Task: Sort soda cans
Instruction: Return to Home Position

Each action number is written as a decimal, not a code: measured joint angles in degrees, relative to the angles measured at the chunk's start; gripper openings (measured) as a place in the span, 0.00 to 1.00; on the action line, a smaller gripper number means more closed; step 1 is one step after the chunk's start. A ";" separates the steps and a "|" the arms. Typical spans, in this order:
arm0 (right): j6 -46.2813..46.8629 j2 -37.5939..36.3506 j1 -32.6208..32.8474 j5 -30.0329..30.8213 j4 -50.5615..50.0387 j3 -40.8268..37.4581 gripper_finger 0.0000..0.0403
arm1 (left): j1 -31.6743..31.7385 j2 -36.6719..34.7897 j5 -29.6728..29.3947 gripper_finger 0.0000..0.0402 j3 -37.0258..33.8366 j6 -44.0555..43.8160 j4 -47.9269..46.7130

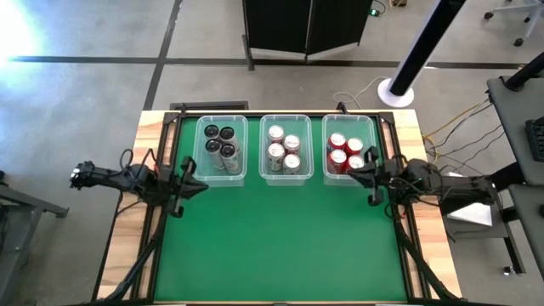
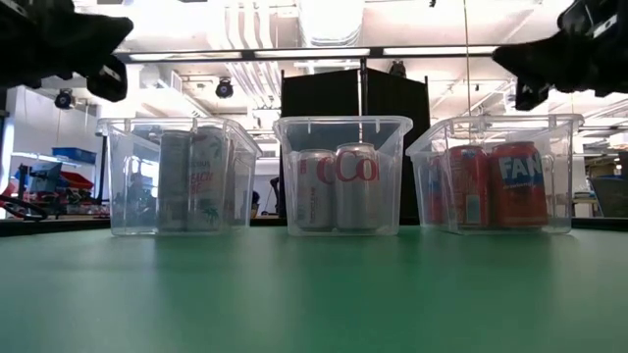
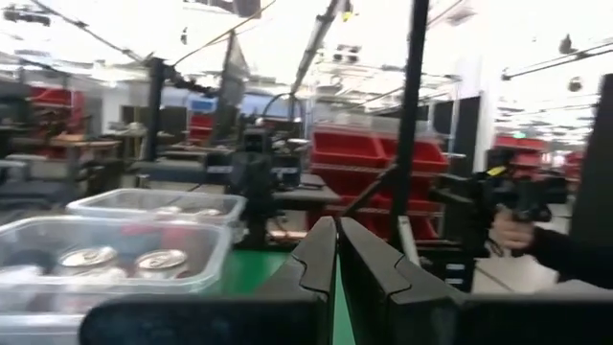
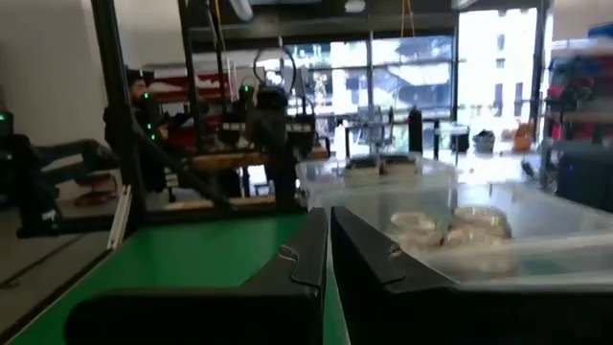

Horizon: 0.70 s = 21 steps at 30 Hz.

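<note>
Both arms parked; the sorting looks finished.
Your left gripper and right gripper, each pressed together on nothing, hang at the table's sides, clear of the bins, since dark cans, white cans and red cans each fill their own.

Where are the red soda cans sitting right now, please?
In the high view, the red soda cans stand inside the rightmost clear bin, beside the middle bin of silver cans.

Bins 3; black cans 4; silver cans 4; red cans 4-ish.
</note>
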 joint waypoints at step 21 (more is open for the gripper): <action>-2.85 1.78 -0.05 -0.13 -10.41 -0.11 0.03 | 19.00 0.64 13.88 0.00 0.13 -5.14 -10.88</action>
